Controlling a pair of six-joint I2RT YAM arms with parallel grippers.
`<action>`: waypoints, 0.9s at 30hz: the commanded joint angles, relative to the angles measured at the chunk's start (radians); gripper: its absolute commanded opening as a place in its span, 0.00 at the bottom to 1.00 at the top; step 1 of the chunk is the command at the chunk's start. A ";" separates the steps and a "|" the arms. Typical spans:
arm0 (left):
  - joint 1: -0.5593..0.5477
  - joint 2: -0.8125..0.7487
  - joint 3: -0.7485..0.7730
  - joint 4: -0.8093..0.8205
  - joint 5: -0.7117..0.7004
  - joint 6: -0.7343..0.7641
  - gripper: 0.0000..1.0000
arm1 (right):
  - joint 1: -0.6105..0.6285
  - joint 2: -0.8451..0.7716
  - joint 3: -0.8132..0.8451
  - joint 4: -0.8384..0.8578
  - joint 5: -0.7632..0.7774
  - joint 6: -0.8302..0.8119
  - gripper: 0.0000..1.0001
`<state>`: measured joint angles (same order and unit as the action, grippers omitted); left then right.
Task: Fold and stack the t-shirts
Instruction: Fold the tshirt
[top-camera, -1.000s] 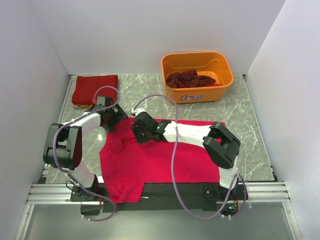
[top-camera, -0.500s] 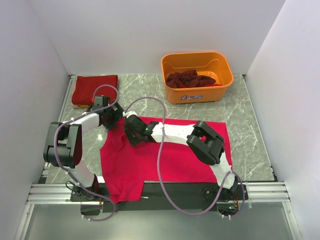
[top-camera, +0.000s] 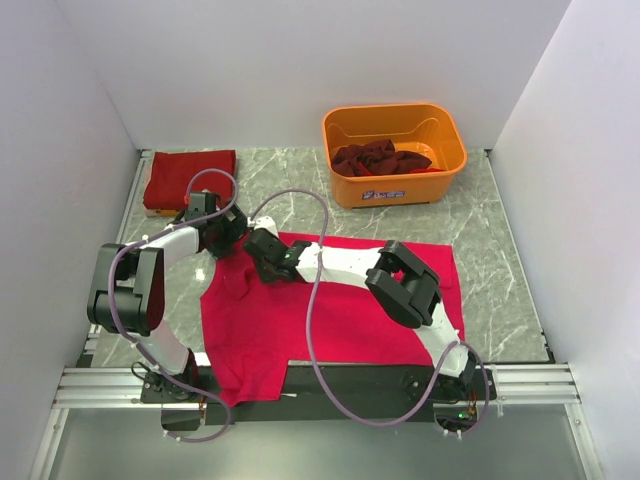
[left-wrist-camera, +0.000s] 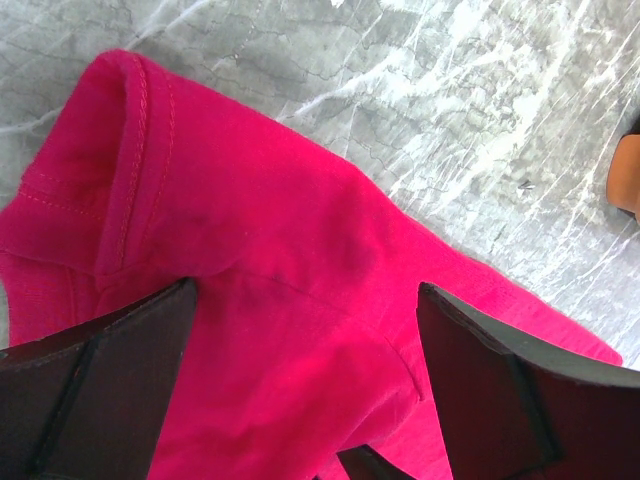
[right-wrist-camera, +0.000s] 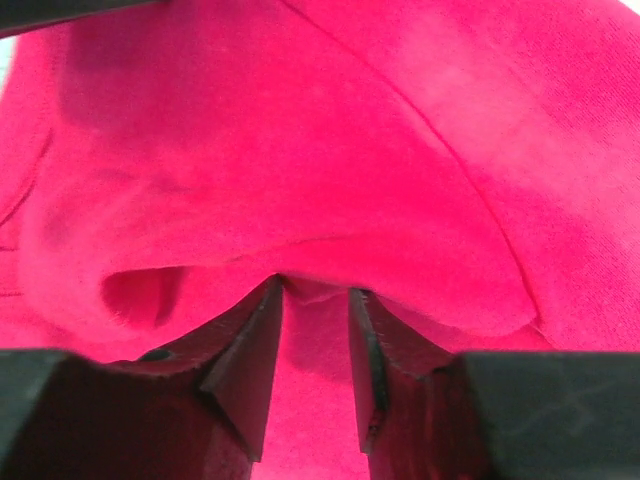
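Note:
A bright red t-shirt (top-camera: 330, 310) lies spread on the marble table, its front left sleeve hanging over the near edge. My left gripper (top-camera: 222, 240) hovers at the shirt's back left corner. In the left wrist view it (left-wrist-camera: 305, 380) is wide open over the sleeve (left-wrist-camera: 130, 170), holding nothing. My right gripper (top-camera: 263, 252) is stretched far left, close beside the left one. In the right wrist view it (right-wrist-camera: 315, 290) is nearly closed, with a fold of the shirt (right-wrist-camera: 400, 150) at its tips, not yet pinched. A folded red shirt (top-camera: 190, 178) lies at the back left.
An orange basket (top-camera: 394, 150) at the back centre holds several crumpled dark red shirts (top-camera: 380, 158). White walls close in the table on the left, back and right. Bare marble (top-camera: 500, 240) shows to the right of the shirt.
My right gripper has come down a little and shifted slightly left, and it is closing. The left arm has barely moved.

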<state>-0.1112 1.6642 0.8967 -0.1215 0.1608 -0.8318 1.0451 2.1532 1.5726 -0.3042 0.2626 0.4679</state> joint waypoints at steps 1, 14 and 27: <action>0.002 0.034 -0.027 -0.050 -0.033 0.033 0.99 | 0.004 0.031 0.050 -0.023 0.072 0.031 0.39; 0.004 0.029 -0.019 -0.064 -0.060 0.036 0.99 | 0.007 0.001 0.032 -0.030 0.069 0.023 0.04; 0.010 0.035 -0.007 -0.090 -0.087 0.039 0.99 | 0.036 -0.203 -0.088 -0.117 0.055 0.031 0.00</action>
<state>-0.1116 1.6642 0.8986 -0.1268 0.1463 -0.8284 1.0718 2.0422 1.5021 -0.3840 0.3058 0.4828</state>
